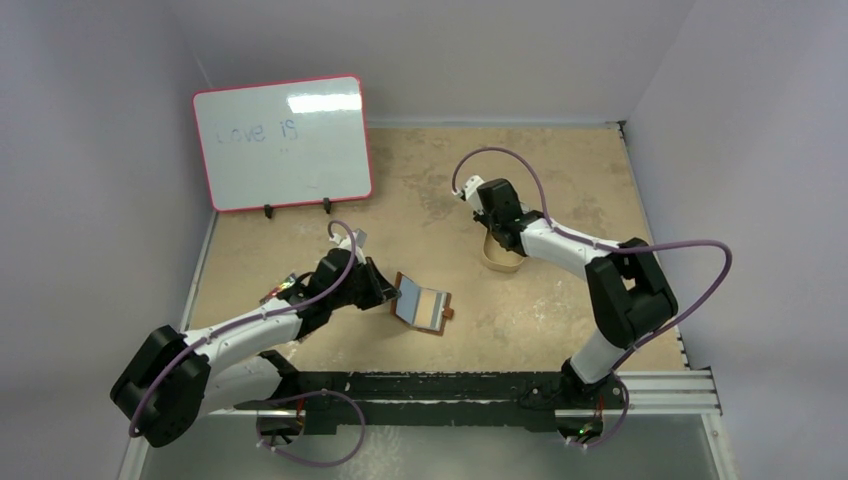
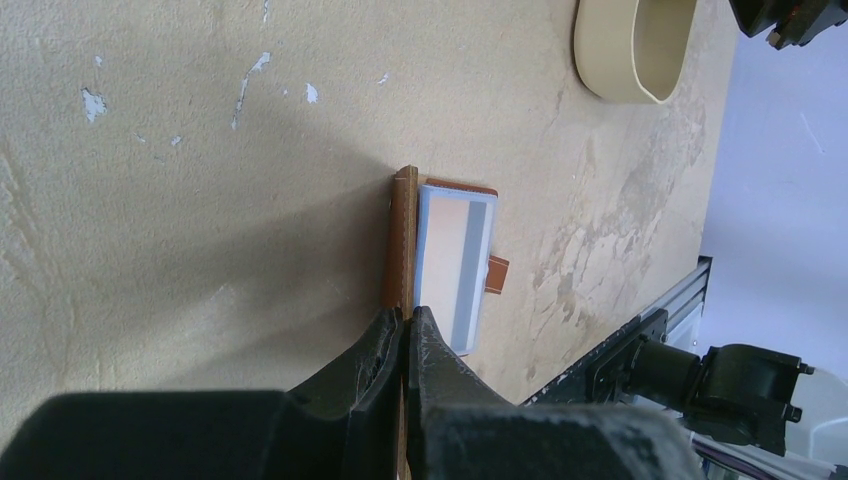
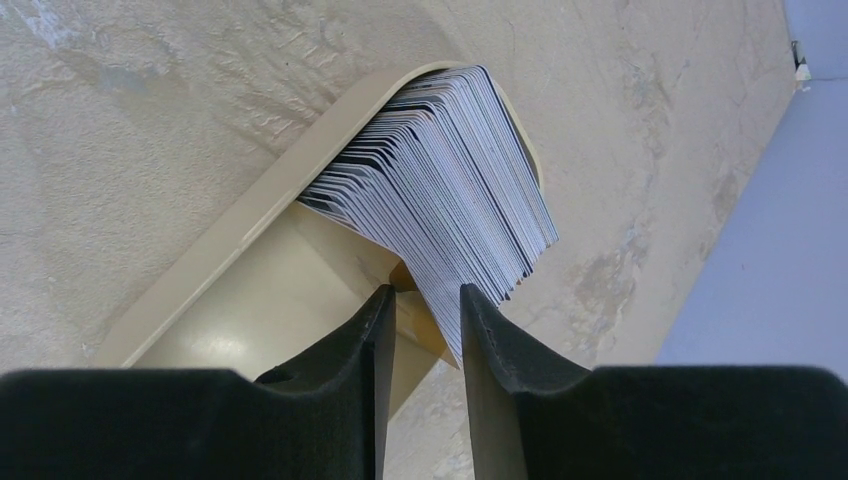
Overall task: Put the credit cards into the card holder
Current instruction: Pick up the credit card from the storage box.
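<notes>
Tan worktop (image 1: 560, 180), whiteboard (image 1: 282, 140) behind; left claw (image 2: 408, 335) pinches the card holder (image 2: 403, 230) by its flap; right claw (image 3: 428, 310), half-parted, straddles credit cards (image 3: 440, 190) crowding the oval tin (image 3: 250, 290).

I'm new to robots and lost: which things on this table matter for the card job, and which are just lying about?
In the job: stack of pale plastic credit cards; brown leather card holder, pinched by left gripper.
Lying about: red-framed whiteboard; tan oval tin, merely holding the stack.
</notes>
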Available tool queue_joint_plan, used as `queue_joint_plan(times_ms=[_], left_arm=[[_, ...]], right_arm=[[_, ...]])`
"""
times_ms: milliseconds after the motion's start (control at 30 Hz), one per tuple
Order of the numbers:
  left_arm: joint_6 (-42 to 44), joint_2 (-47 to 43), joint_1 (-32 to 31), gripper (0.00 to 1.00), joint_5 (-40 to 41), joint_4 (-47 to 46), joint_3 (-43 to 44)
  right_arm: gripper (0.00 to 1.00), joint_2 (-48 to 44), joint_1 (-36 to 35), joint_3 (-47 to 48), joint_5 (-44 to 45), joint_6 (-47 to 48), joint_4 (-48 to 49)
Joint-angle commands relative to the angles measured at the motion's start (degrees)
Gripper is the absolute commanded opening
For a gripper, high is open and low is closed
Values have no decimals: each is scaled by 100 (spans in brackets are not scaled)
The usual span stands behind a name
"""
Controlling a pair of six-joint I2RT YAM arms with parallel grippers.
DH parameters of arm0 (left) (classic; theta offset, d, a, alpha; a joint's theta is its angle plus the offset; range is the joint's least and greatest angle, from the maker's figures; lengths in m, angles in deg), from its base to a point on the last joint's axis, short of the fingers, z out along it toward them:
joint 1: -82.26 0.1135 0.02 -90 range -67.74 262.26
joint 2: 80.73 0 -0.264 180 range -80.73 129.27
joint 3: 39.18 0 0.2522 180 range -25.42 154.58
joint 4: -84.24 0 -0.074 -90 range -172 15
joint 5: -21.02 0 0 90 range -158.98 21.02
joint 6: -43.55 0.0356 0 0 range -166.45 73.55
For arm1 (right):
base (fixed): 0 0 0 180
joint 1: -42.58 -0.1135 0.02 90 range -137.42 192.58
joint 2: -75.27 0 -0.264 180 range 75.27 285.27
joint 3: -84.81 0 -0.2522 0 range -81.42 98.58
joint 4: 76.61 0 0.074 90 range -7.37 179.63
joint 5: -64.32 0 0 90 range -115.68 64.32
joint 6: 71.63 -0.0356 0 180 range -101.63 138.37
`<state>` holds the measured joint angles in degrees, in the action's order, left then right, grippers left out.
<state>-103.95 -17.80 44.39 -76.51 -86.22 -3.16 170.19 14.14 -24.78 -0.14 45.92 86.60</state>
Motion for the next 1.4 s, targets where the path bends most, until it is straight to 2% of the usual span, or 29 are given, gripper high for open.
queue_joint_plan(times_ms=[0, 367, 500, 800, 1000, 1233, 1300, 1367], left_arm=[[-68, -22, 49, 0, -43, -355, 7], [-69, -28, 43, 0, -23, -322, 33], [-73, -17, 45, 0, -25, -320, 41], [-193, -28, 44, 0, 53, -427, 5], [-561, -78, 44, 0, -1, -787, -12], [-756, -33, 44, 0, 118, -1255, -17], [-828, 0, 45, 0, 180, -1518, -83], [-952, 66, 43, 0, 330, -1704, -186]], right_arm=[[31, -272, 51, 130, 49, -48, 111], [18, -210, 58, 316, -113, -238, -244], [14, -201, 51, 497, -149, -356, -594], [1, -250, 48, 987, -945, -820, -1715], [0, -641, 42, 1138, -1134, -1144, -2169], [0, -1092, 50, 1237, -1336, -1507, -2189], [0, -1197, 50, 1334, -1350, -1818, -2132], [0, -1306, 50, 1449, -1330, -2528, -2066]])
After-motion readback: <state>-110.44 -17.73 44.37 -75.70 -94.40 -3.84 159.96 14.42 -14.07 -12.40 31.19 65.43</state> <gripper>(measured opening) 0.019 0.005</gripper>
